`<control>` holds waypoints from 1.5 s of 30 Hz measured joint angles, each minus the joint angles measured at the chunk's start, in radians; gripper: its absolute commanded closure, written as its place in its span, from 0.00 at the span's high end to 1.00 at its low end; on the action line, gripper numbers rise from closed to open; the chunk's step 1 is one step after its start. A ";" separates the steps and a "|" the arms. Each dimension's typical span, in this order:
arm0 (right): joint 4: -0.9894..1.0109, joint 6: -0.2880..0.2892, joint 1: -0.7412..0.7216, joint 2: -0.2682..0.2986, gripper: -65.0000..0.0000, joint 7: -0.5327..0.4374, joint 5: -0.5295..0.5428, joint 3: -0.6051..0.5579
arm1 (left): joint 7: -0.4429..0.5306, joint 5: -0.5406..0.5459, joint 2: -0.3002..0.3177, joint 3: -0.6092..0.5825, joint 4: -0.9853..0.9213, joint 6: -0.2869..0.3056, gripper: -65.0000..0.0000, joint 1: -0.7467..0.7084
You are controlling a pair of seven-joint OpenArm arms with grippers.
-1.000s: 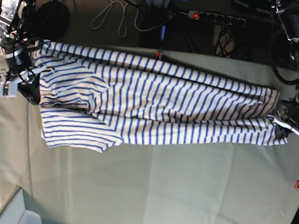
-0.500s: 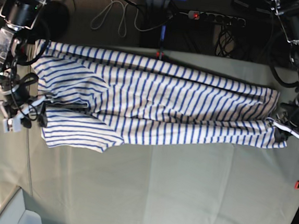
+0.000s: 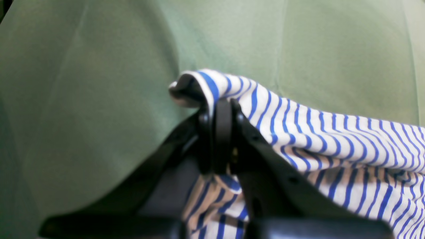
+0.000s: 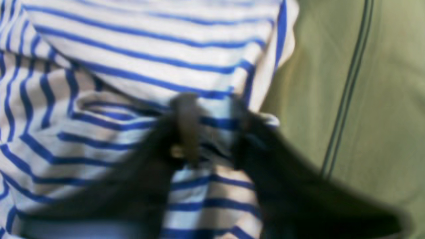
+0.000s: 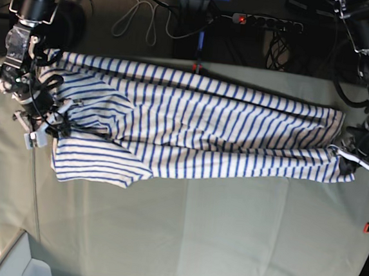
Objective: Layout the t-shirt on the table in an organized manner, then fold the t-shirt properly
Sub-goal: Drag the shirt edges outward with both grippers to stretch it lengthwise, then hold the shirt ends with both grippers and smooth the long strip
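The t-shirt [image 5: 192, 129] lies stretched across the far half of the table [image 5: 195, 236], its long axis running arm to arm; the left gripper [image 3: 219, 109] is clamped on one end; the right gripper [image 4: 212, 126] sits over the other, jaws nearly closed on cloth, grip uncertain.

Right gripper [image 4: 212, 129], blurred and dark, sits over the t-shirt [image 4: 132, 66], fingers slightly apart with striped cloth between them; the table [image 4: 382, 99] lies bare alongside.
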State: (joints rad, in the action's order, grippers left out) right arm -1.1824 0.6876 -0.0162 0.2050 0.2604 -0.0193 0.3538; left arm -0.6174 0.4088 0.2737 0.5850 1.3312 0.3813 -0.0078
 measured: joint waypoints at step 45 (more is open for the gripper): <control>-0.506 0.000 0.383 -0.191 0.00 -0.027 0.016 0.232 | -0.002 0.005 0.002 0.032 0.070 0.008 0.00 -0.075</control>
State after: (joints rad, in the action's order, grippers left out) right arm -1.6882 0.6876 0.3664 0.0139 0.2337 -0.0032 0.5861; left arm -0.6197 0.4141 0.2756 0.6170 1.4014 0.3889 -0.0826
